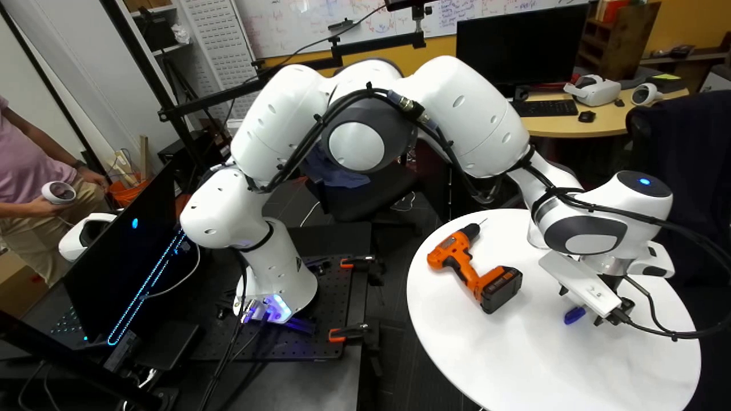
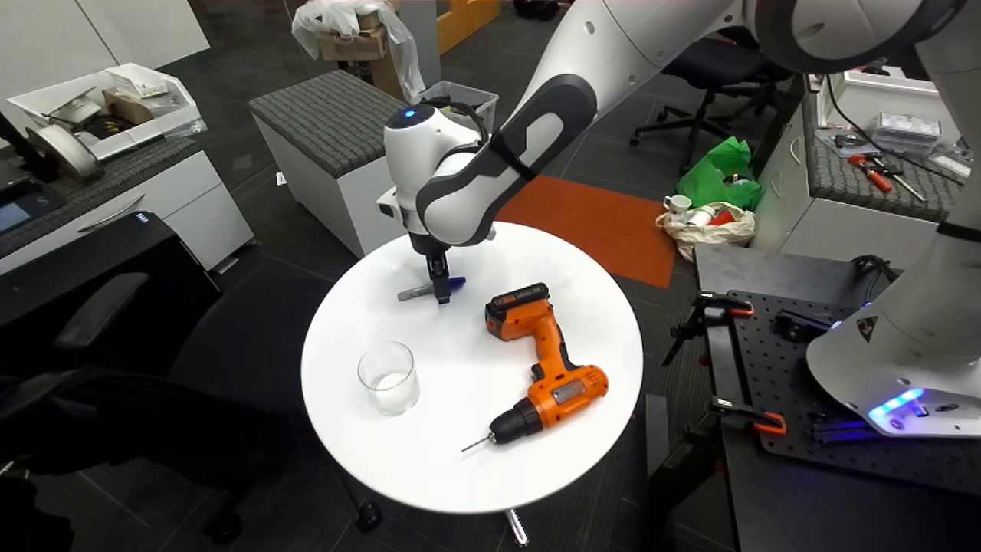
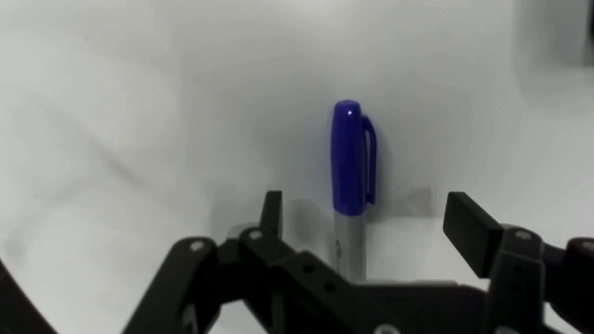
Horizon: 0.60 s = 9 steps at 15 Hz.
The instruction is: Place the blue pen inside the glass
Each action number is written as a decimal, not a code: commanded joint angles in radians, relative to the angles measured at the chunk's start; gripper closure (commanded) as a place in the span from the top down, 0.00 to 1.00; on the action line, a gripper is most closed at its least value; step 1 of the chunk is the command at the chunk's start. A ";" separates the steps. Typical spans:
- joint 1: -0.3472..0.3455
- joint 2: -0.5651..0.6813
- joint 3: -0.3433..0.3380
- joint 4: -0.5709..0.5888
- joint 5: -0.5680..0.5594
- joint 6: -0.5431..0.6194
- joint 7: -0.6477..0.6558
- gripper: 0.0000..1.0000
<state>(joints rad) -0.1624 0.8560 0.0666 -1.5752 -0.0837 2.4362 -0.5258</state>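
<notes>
The blue pen (image 3: 348, 157) lies flat on the white table, with a blue clipped cap and a grey body. It also shows in both exterior views, as a blue cap end (image 1: 574, 315) and as a grey and blue stick (image 2: 418, 292). My gripper (image 3: 365, 206) is open and points down over the pen. Its fingers stand on both sides of the pen, apart from it; the body's lower end is hidden behind the gripper. The clear glass (image 2: 389, 379) stands upright on the table, away from the gripper. In an exterior view the glass (image 1: 535, 235) is partly hidden by the arm.
An orange-and-black power drill (image 1: 477, 271) lies on the round white table (image 1: 514, 359), near the gripper and the glass; it also shows in an exterior view (image 2: 548, 349). A dark chair (image 2: 237, 353) stands by the table's edge.
</notes>
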 commanded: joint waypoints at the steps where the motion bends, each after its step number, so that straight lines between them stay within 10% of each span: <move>1: 0.005 0.027 0.000 0.056 -0.022 -0.056 -0.006 0.81; 9: 0.008 0.044 -0.001 0.088 -0.032 -0.074 -0.005 0.13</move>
<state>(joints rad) -0.1601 0.8876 0.0666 -1.5282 -0.0982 2.4071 -0.5258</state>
